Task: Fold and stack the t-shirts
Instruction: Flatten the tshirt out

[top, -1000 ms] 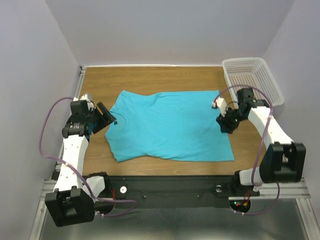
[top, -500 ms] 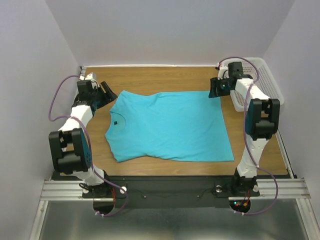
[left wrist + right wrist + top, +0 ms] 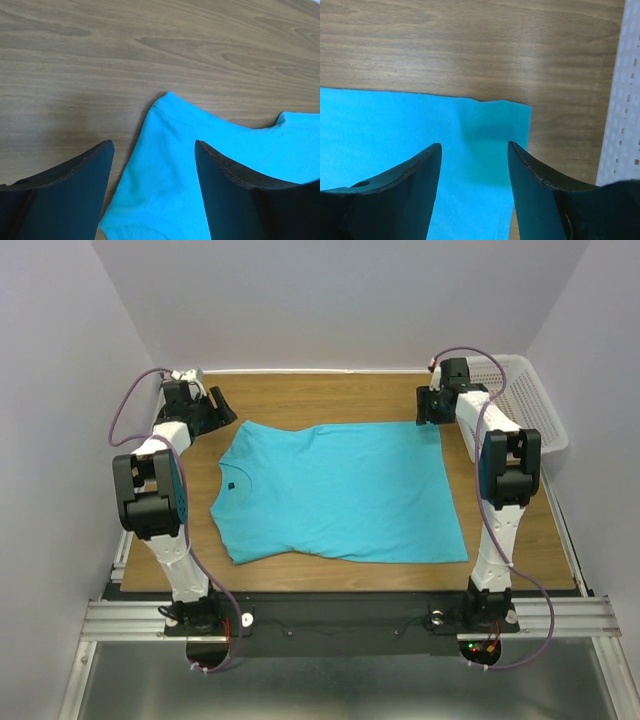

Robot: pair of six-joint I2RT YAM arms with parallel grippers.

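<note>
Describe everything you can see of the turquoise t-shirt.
The t-shirt is plain turquoise, of thin, soft-looking fabric with no print. It lies spread flat on the wooden table, round neck toward the left arm and hem toward the right, with slight wrinkles. A small dark label shows inside the neck. The open left tool hangs over its far sleeve corner, the open right tool over its far hem corner; neither grips it.
</note>
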